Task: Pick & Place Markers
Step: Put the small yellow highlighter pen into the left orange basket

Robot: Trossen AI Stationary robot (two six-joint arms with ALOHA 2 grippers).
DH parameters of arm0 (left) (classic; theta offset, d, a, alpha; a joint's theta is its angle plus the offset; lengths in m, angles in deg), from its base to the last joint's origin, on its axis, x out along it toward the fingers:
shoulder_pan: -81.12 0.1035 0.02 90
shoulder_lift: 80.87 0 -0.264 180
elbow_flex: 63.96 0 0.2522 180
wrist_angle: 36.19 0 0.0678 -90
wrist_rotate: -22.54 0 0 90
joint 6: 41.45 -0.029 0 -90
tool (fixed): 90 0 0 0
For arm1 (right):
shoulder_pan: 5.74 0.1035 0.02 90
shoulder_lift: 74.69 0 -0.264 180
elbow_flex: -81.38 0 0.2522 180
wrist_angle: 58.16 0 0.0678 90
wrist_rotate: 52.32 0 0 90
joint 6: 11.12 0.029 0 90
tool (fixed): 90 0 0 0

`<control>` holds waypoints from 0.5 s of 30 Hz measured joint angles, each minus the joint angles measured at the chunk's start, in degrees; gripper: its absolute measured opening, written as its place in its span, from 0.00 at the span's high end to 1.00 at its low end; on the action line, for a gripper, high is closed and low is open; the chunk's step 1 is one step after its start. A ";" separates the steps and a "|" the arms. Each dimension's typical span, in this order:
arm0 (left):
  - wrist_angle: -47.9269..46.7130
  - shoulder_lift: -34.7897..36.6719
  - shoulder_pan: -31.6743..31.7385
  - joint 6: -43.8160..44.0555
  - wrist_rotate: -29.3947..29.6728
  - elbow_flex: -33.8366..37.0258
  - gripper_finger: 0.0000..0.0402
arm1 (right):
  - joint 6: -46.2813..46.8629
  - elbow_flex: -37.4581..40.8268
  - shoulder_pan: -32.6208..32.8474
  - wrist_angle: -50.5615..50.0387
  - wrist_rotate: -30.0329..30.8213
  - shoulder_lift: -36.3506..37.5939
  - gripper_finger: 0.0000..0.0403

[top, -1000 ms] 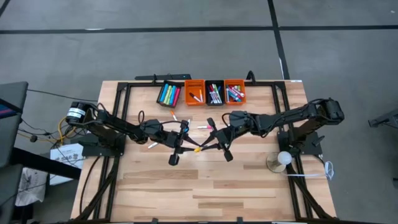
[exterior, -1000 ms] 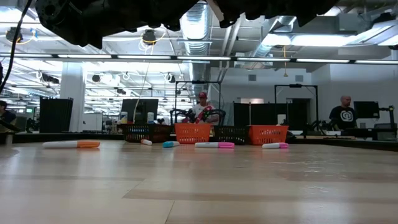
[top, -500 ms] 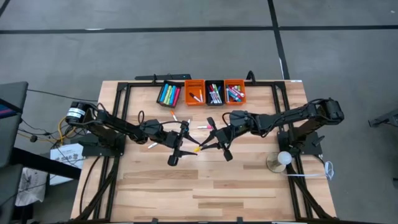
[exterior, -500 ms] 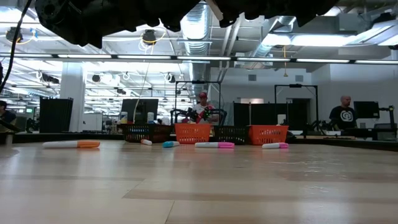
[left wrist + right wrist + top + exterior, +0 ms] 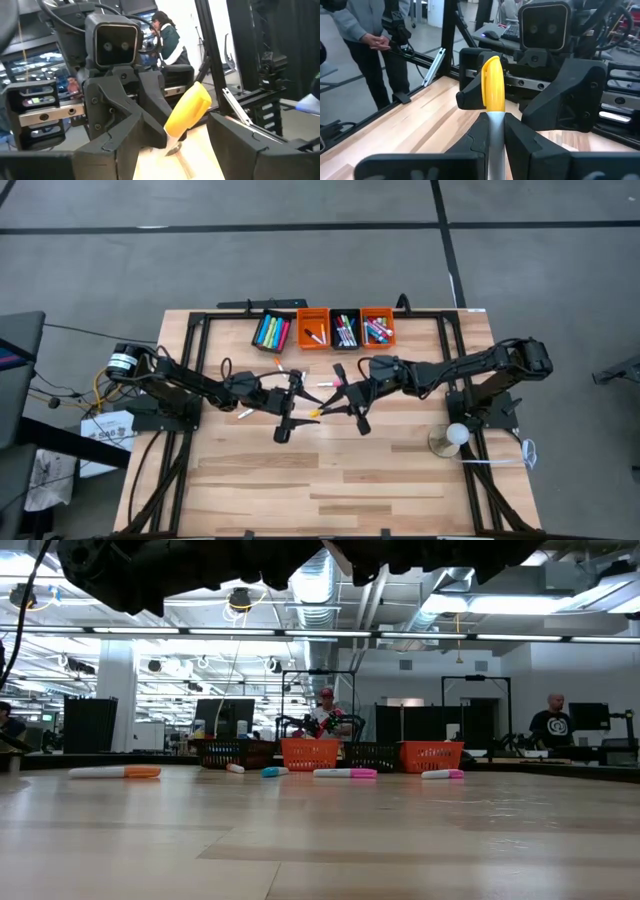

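A marker with a yellow cap (image 5: 492,85) and a pale barrel hangs above mid-table (image 5: 318,412) between my two grippers, which face each other. My right gripper (image 5: 494,132) is shut on its barrel. My left gripper (image 5: 172,155) is open; its fingers (image 5: 470,97) stand on either side of the yellow cap without touching it. Several loose markers lie on the table behind, among them an orange-capped one (image 5: 115,772) and a pink one (image 5: 345,773). At the far edge stand small bins (image 5: 312,328) filled with markers. My right gripper pinches the marker's pale barrel (image 5: 493,122) between its two fingers, below the yellow cap. The fingers come level from the table's right and lie along the marker. It is lifted clear of the table, cap end pointing toward my left gripper.
Black and orange bins (image 5: 345,328) line the far edge. A round white lamp-like object (image 5: 452,435) stands at the right, by the right arm's base. Black frame rails (image 5: 190,350) border the table. A person (image 5: 367,35) stands beyond the table. The near half of the table is bare wood (image 5: 320,490).
My left gripper has opened and let go of the yellow-capped marker, which stays lifted in my right gripper. Both arms have kept nearly in place.
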 joint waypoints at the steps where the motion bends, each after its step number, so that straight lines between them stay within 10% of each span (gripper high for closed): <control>1: 0.38 -0.01 0.01 0.01 0.19 0.00 0.45 | -0.02 -0.04 -0.02 0.10 0.35 0.00 0.93; 15: 3.74 -0.05 -0.04 0.11 1.74 -0.11 0.57 | 0.02 -0.07 -1.53 -1.58 1.76 -0.11 0.93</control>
